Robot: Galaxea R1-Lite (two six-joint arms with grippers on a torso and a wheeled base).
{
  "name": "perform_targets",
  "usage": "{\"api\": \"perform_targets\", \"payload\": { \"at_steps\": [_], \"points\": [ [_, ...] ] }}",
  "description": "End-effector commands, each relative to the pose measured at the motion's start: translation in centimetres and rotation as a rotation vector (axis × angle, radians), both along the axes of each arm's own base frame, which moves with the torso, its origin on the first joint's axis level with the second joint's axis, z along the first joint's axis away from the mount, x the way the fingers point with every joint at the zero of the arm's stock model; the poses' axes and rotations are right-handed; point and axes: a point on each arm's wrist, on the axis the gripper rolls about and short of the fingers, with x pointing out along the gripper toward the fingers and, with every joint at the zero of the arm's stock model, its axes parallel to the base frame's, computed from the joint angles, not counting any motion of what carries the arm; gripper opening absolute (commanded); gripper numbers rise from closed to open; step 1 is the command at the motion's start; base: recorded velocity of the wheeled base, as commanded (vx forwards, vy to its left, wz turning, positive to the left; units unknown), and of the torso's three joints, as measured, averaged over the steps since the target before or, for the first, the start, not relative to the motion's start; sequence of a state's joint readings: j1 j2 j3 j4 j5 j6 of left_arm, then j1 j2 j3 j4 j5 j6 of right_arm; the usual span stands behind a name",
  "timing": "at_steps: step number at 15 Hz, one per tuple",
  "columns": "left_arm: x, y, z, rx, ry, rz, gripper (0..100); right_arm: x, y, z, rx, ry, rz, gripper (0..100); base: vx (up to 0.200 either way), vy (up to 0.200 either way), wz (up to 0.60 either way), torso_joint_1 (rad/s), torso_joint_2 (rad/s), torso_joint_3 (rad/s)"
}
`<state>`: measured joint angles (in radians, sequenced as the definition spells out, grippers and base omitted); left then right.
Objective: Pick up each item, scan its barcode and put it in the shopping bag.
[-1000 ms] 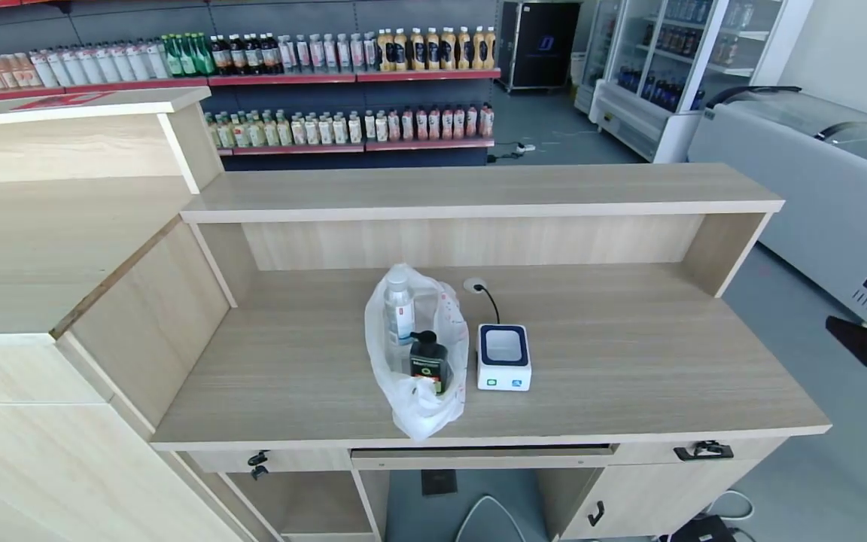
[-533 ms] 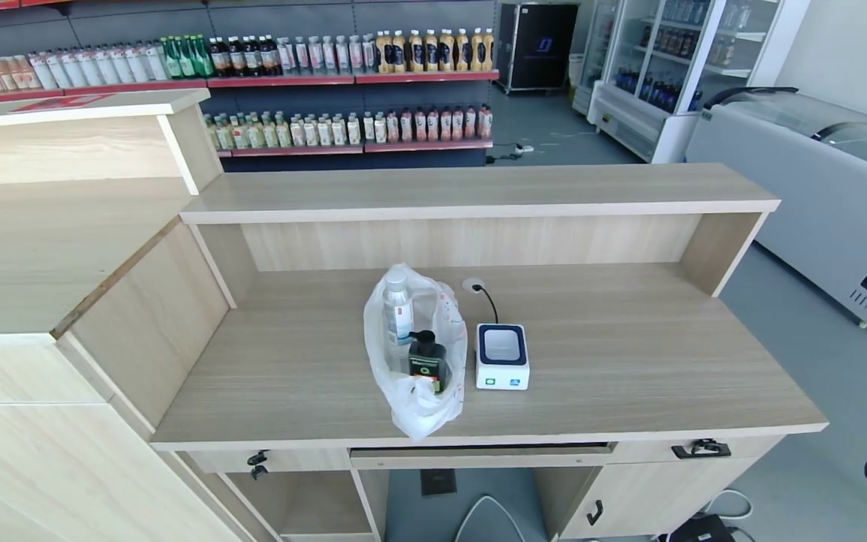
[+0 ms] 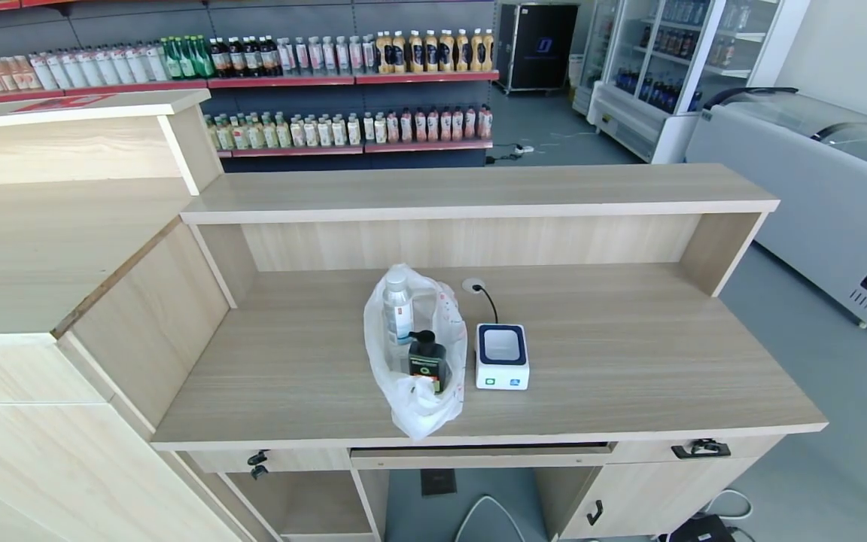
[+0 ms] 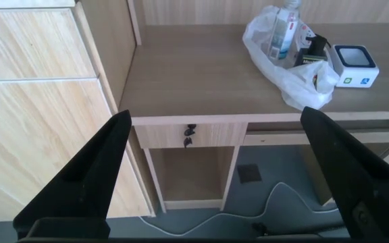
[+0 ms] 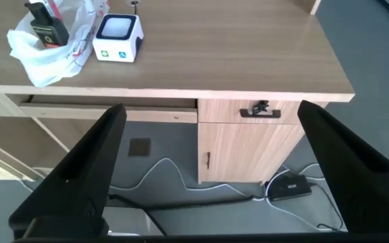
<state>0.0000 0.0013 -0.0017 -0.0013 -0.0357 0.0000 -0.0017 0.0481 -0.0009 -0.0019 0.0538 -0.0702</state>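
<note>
A clear plastic shopping bag [image 3: 415,354] sits on the wooden counter [image 3: 629,361], holding an upright clear bottle [image 3: 397,305] and a black pump bottle [image 3: 427,360]. A white barcode scanner [image 3: 503,356] stands just right of the bag, its cable running back to a hole in the counter. In the left wrist view the bag [image 4: 290,57] and scanner [image 4: 355,63] lie far off; my left gripper [image 4: 215,172] hangs open below the counter's front edge, holding nothing. In the right wrist view my right gripper [image 5: 215,169] is open and low before the counter, with the bag [image 5: 49,37] and scanner [image 5: 117,37] beyond.
A raised ledge [image 3: 479,192] runs behind the counter, and a taller cabinet [image 3: 65,226] stands on the left. Drawers and a cupboard with black handles [image 3: 701,450] sit under the counter. Shelves of bottles [image 3: 253,56] and freezers [image 3: 817,173] fill the room behind.
The right arm, seen at the right edge of the head view a second ago, dropped lower and has left that view. The bag, bottles and scanner have not moved.
</note>
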Motion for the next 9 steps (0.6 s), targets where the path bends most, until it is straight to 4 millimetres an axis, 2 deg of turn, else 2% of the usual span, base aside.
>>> {"api": "perform_targets", "payload": {
  "at_steps": [1, 9],
  "points": [
    [0.0, 0.0, 0.0, 0.0, 0.0, 0.0, 100, -0.36, -0.01, -0.13, 0.006, -0.047, 0.003, 100, 0.0, 0.0, 0.0, 0.0, 0.0, 0.0],
    [0.0, 0.0, 0.0, 0.0, 0.0, 0.0, 100, -0.36, -0.01, -0.13, 0.016, -0.046, 0.003, 100, 0.0, 0.0, 0.0, 0.0, 0.0, 0.0]
  ]
}}
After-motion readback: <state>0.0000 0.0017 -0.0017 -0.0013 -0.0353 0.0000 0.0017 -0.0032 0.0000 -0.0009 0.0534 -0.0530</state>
